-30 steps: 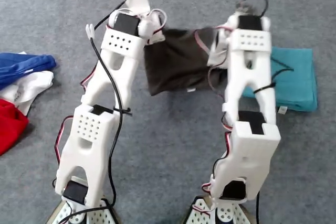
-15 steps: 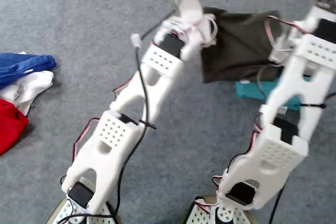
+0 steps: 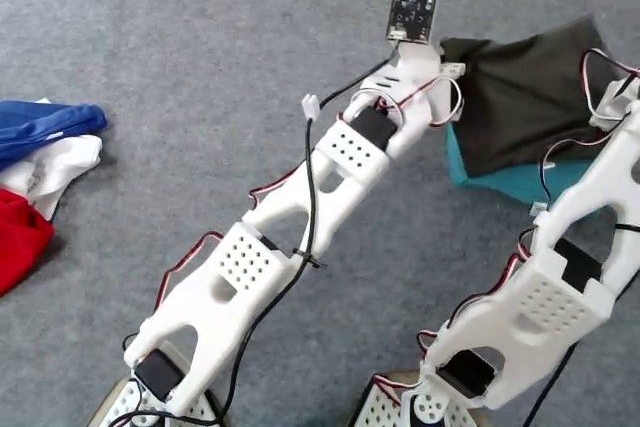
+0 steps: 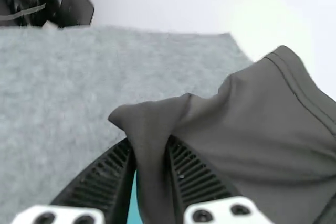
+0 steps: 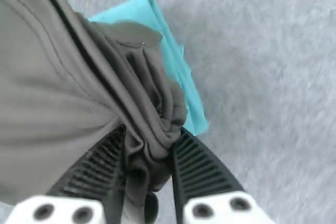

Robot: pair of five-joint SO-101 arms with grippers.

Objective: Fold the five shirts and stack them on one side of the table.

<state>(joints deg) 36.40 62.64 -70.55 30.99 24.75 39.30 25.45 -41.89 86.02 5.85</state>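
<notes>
High view: five shirts counted on the grey tabletop (image 3: 200, 67).
- One dark grey shirt (image 3: 525, 92) is at the far right. It is folded to a rough rectangle with its surface creased, and it lies over one teal shirt (image 3: 500, 182).
- The teal shirt is folded flat. A strip of it shows along the near and left edges of the dark one.
- At the left edge, well apart from that pair, three shirts lie loose and unfolded in a heap: one blue shirt (image 3: 50, 122), one white shirt (image 3: 65, 162) and one red shirt (image 3: 20, 232).
- There are two arms. The left arm (image 3: 300, 207) stretches diagonally across the tabletop, and its left claw (image 3: 445, 62) is at the dark shirt's left corner.
- The right arm (image 3: 560, 287) stands at the right edge. Its wrist is beside the dark shirt's right side and partly cut off by the frame.

Left wrist view: the left claw (image 4: 149, 150) is clenched on a pinched fold of the dark grey shirt (image 4: 252, 129). The cloth rises between both ribbed fingers and spreads away smooth, with a stitched hem line visible. A small teal patch beneath is probably the teal shirt.

Right wrist view: the right claw (image 5: 149, 150) is clenched on a bunched, wrinkled wad of the dark grey shirt (image 5: 63, 77). The teal shirt (image 5: 168, 40) lies just beyond it on the tabletop (image 5: 262, 51), with one corner showing.
</notes>
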